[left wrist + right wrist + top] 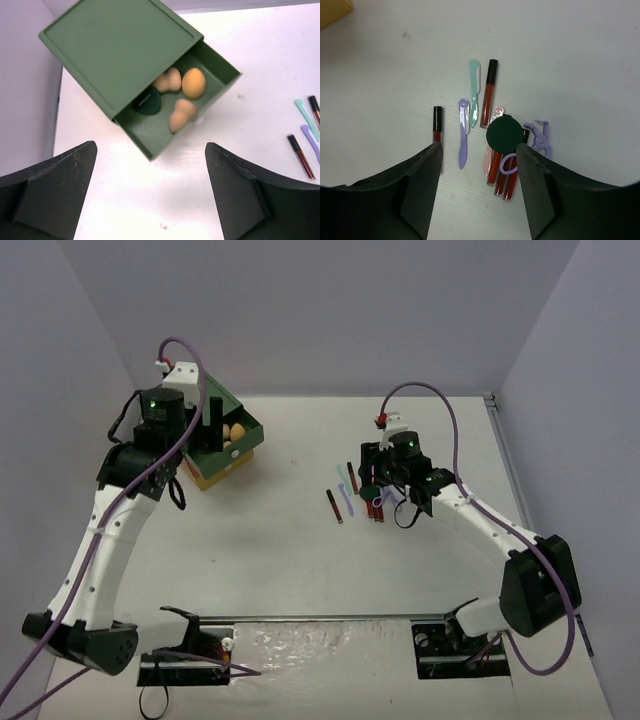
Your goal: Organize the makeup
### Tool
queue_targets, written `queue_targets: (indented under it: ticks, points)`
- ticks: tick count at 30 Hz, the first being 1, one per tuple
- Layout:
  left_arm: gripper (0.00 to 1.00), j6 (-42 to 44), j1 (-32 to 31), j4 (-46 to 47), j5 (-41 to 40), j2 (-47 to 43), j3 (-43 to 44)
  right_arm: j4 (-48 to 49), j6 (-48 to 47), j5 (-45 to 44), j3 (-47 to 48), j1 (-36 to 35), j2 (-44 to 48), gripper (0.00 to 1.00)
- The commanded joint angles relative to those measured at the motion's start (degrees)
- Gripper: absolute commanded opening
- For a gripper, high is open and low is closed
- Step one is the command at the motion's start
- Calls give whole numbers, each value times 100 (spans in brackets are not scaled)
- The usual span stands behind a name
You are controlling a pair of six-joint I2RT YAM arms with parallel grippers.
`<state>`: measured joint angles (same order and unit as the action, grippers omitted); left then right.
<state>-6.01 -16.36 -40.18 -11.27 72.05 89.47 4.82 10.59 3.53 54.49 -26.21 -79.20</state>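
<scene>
**Top view.** Left gripper (212,428): poised over the box (243,421) at the far left of the table (300,570). Tan sponges (237,432) show inside the box. Right gripper (380,485): over the loose makeup at mid-table, well apart from the box. There lie a lone stick (335,505), a teal tool (343,475), a purple tool (347,501) and a cluster of sticks (375,508).

**Left wrist view.** Left gripper (150,195): jaws spread wide, nothing between them. Box (120,45): its top drawer (220,67) is pulled out. In the drawer are three sponges (194,82) and a dark green pad (147,100), lying close together. At the right edge, on bare table, are the teal tool (304,115), the purple tool (311,142) and two sticks (301,156).

**Right wrist view.** Right gripper (480,185): jaws apart, gripping nothing. From left to right on the table:
- lone stick (437,130)
- purple tool (463,132)
- teal tool (474,92)
- upper stick (489,92)

A green disc (505,134) rests on the clustered sticks (496,172), with a purple ring (502,167) at its near side. A purple clip (541,140) lies just right of the disc.
</scene>
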Motion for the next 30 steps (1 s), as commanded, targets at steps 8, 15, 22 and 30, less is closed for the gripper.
queue_targets:
  ticks: [8,15,22,30]
  points:
    - [96,-346,36,721,290,-1417,-2024,-273,-344,-615,797,-224,-1577,45]
    - [96,-400,45,933,310,-1545,-2470,-790,-701,-1630,1118,-641,-2128,37]
    - [97,-401,45,925,319,-1545,-2479,-948,-874,-1918,1232,-772,-2399,34]
    - [97,-401,45,925,348,-1485,-2479,-952,-916,-2093,1331,-811,-2628,34]
